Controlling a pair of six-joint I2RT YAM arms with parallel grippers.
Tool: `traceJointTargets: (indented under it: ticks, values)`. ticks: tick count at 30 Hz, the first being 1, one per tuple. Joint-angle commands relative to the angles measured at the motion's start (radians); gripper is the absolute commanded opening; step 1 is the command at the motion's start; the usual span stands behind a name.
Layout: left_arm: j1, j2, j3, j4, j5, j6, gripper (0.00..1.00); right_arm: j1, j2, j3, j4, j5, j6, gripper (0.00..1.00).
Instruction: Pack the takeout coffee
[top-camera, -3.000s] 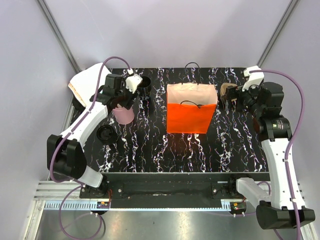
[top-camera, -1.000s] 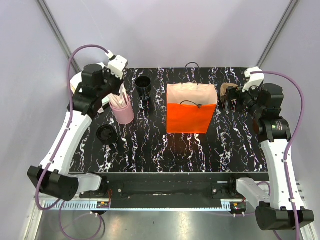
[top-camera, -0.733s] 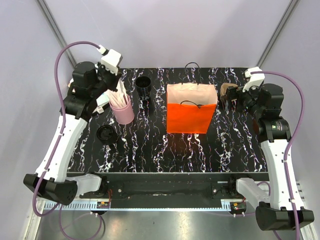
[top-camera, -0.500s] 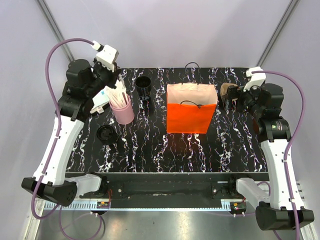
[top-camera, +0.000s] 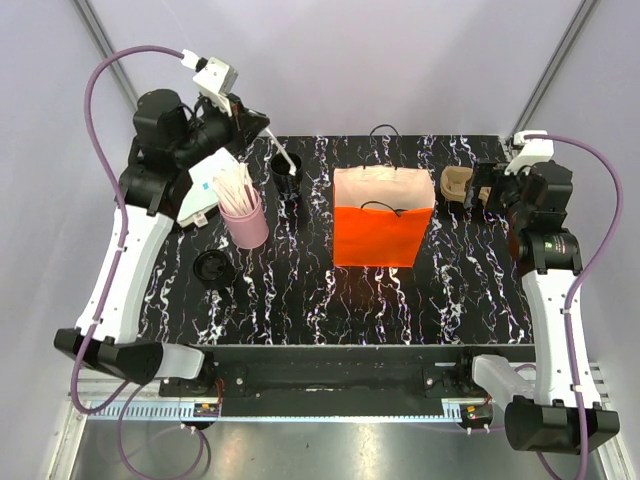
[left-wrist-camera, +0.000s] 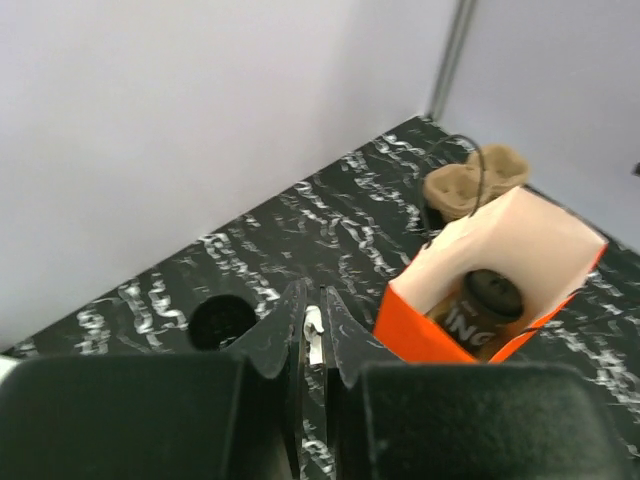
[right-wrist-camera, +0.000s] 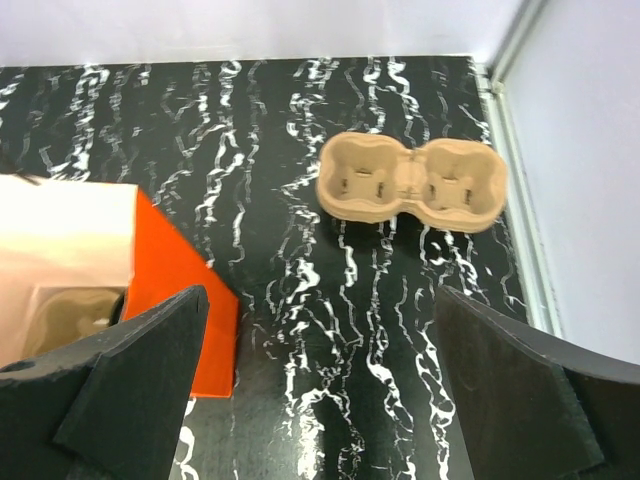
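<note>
1. The takeout coffee, a black cup with a dark lid, stands upright inside the open orange bag in the middle of the table.
2. The left gripper is raised above the table's far left corner. Its jaws are pinched almost together on a thin white stick, which slants down over the lidless black cup.
3. The step in hand appears to be adding this stick to the bag. To do it well, the arm should carry the stick rightward at height, clear of the pink cup of sticks and the bag's near rim.
4. The stick's low end should sit over the bag mouth, beside the lid rather than on it, before the jaws part.
5. The pinch is narrow and the stick may swivel, so slow travel seems wise.
6. The right gripper, jaws spread wide and empty, hovers near the cardboard cup carrier, to the right of the bag.
</note>
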Motion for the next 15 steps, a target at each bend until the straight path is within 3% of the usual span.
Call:
traceJointTargets:
  ticks: [1, 15]
  values:
    - [-0.004, 0.043, 0.074, 0.081, 0.124, -0.119, 0.08, -0.017, 0.006, -0.01, 0.057, 0.074, 0.025, 1.0]
    - [-0.013, 0.212, 0.205, 0.188, 0.258, -0.343, 0.08, -0.043, 0.034, -0.024, 0.064, 0.057, 0.036, 1.0]
